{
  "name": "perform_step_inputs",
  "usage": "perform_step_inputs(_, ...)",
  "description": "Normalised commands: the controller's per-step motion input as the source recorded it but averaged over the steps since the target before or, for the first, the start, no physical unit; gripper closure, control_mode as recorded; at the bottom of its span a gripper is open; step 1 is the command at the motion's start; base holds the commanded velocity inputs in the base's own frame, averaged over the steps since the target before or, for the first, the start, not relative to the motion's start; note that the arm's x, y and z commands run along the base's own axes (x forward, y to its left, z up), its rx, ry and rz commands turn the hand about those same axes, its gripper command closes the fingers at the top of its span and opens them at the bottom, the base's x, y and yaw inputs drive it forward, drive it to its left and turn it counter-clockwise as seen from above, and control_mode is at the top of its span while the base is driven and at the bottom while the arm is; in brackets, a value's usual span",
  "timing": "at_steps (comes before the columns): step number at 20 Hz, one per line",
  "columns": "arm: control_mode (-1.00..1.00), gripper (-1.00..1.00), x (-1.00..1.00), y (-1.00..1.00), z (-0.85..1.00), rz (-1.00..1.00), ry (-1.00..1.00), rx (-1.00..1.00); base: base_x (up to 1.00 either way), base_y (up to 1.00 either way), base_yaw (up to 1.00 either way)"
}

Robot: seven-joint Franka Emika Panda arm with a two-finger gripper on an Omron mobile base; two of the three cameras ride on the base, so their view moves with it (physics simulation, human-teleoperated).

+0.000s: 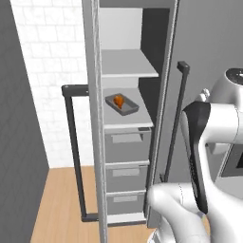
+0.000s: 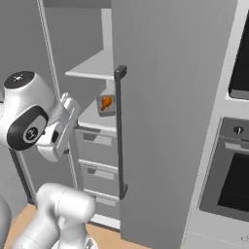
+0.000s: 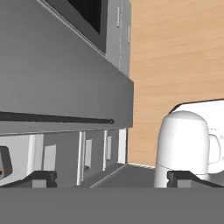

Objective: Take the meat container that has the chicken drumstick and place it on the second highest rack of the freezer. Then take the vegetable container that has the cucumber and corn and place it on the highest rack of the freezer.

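Observation:
The freezer (image 1: 126, 142) stands open. The grey meat container (image 1: 124, 107) with the orange-brown chicken drumstick (image 1: 118, 100) rests on the lower of the two open shelves, the second highest rack (image 1: 135, 121). It also shows past the door edge as the meat container (image 2: 106, 103). The highest rack (image 1: 128, 64) above it is bare. My gripper (image 3: 113, 178) is open, holds nothing, and is drawn back from the freezer. It looks along the grey door toward the wooden floor. The vegetable container with the cucumber and corn is out of view.
The freezer door (image 2: 165, 121) with its long dark handle (image 2: 120, 131) stands between the arm and the oven (image 2: 233, 180). A second dark bar handle (image 1: 73, 147) hangs at the left. Three drawers (image 1: 126, 175) sit under the shelves.

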Motion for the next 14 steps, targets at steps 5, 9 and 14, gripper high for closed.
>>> perform_step_inputs(5, 1.00, -1.00, 0.00, 0.00, 0.00, 0.00, 0.00, 0.00, -0.27, -0.63, -0.30)
perform_step_inputs(9, 1.00, -1.00, 0.00, 0.00, 0.00, 0.00, 0.00, 0.00, 0.01, -0.98, -0.13)
perform_step_inputs(14, 1.00, -1.00, 0.00, 0.00, 0.00, 0.00, 0.00, 0.00, 0.13, -1.00, -0.07)
